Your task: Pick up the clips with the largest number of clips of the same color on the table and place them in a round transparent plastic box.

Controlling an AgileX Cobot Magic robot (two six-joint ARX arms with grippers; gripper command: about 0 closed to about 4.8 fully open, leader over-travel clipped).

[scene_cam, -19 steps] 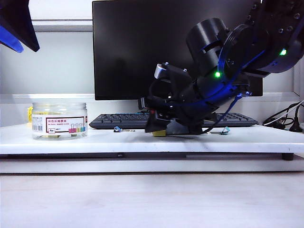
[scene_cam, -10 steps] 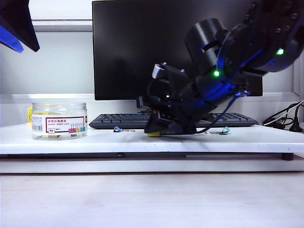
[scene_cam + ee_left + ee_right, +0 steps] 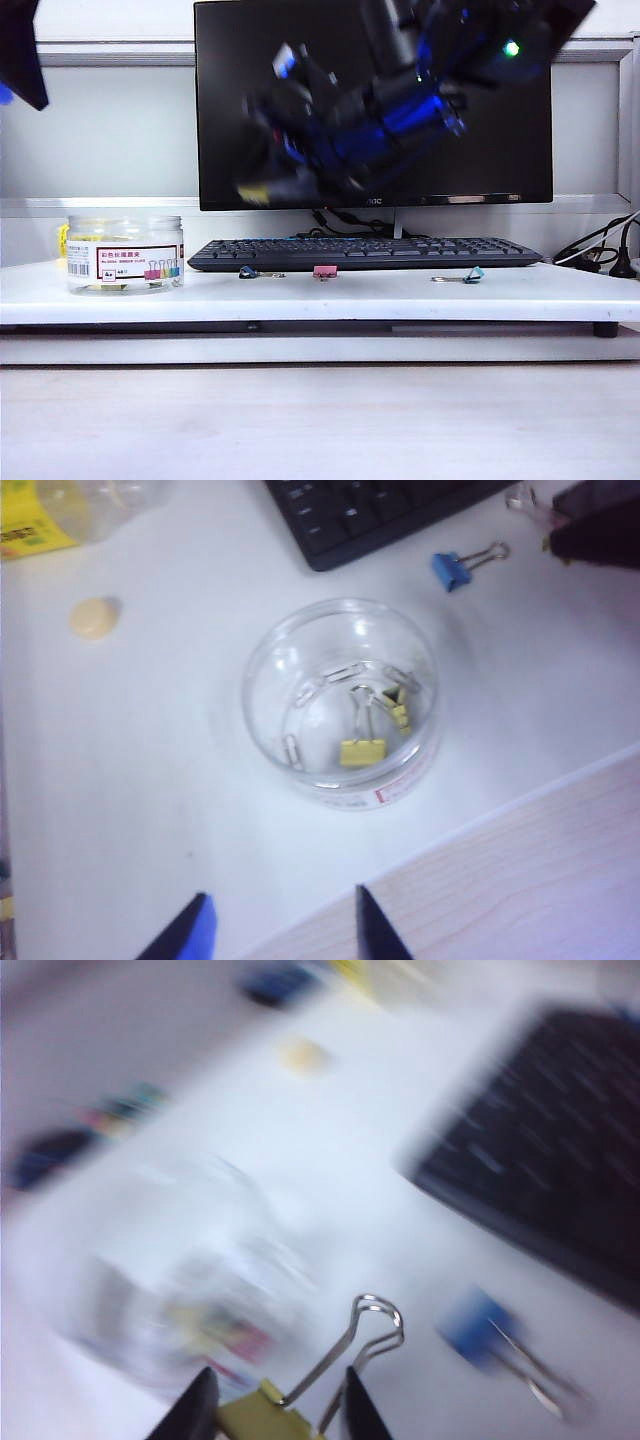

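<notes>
The right pincer [image 3: 272, 1400] is gripping a yellow clip [image 3: 262, 1418] by its body, the silver wire handles sticking out in front of the fingers. In the exterior view this pincer [image 3: 262, 190] is hanging high above the table [image 3: 400, 295], in front of the dark monitor [image 3: 240, 60], blurred, with the yellow clip [image 3: 252, 193] showing at its tip. It is well above the plastic box [image 3: 125, 254] and off to one side of it, so the clip is not yet over the mouth.

The left pincer [image 3: 280, 930] is hovering off to the left of the box with its jaws standing apart and nothing between them.

As for progress, two yellow clips [image 3: 362, 750] are already lying inside the box [image 3: 340, 705], one flat with its handles up, the other tipped against the wall. With the one in the right pincer, that looks like the last of the yellow ones; carrying it across and dropping it in is what seems to be left.

The box itself is a squat, clear round jar with no lid on, standing near the left end of the table, its white label showing a barcode and little coloured clip pictures. Loose on the table are a blue clip [image 3: 247, 271], a pink clip [image 3: 324, 271] and a teal clip [image 3: 472, 274], all just in front of the keyboard [image 3: 365, 253].
</notes>
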